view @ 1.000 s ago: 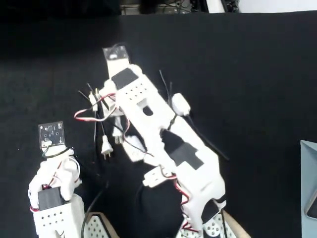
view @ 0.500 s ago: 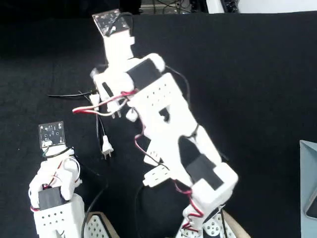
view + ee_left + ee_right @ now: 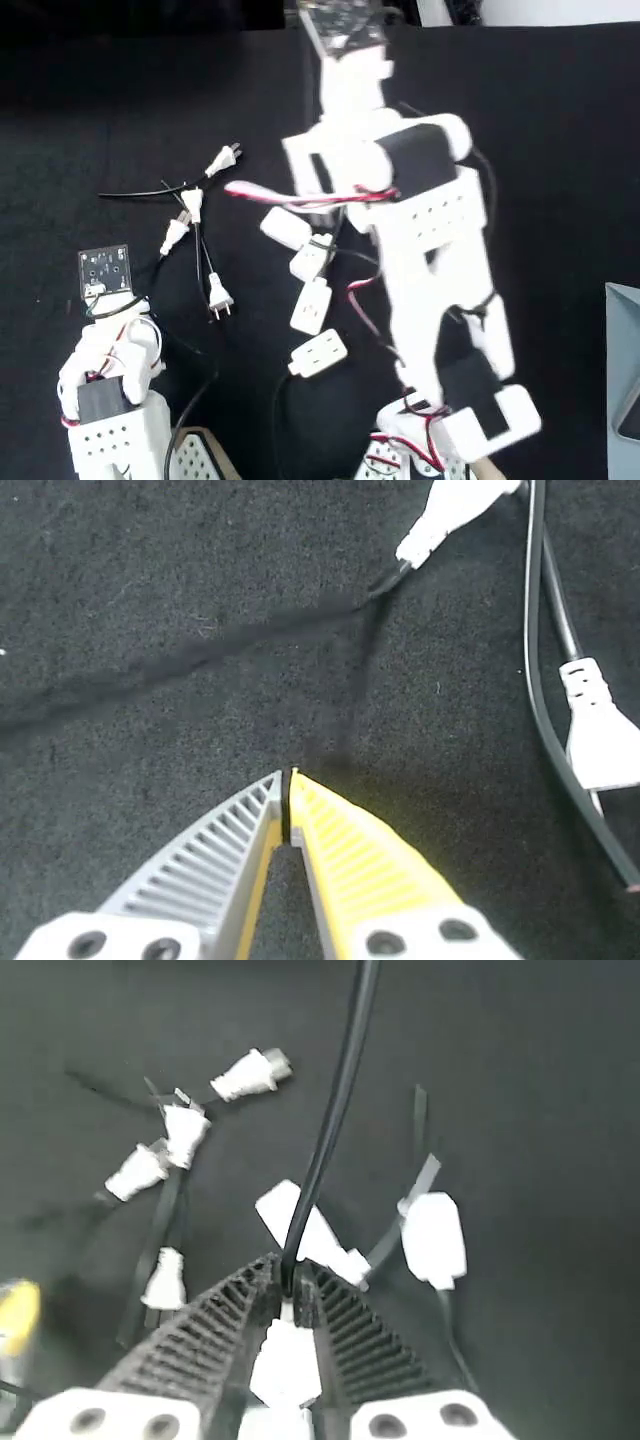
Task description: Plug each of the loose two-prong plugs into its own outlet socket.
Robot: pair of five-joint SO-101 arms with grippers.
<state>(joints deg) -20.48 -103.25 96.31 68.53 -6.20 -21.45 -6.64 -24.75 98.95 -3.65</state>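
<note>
Loose white two-prong plugs lie left of centre on the black cloth: one farthest back, two close together, one nearer the front. White sockets lie in a row under the raised right arm. My right gripper is shut on a white connector whose black cable runs out past the fingertips; plug or socket, I cannot tell. My left gripper is shut on nothing, low over the cloth, with a plug ahead of it and another beside it.
The left arm sits folded at the front left corner. Thin black cables trail among the plugs. A grey-blue box stands at the right edge. The black cloth is bare at the back right.
The right arm has swung right and risen toward the high camera, uncovering the plugs and sockets it hid before. The left arm has stayed still.
</note>
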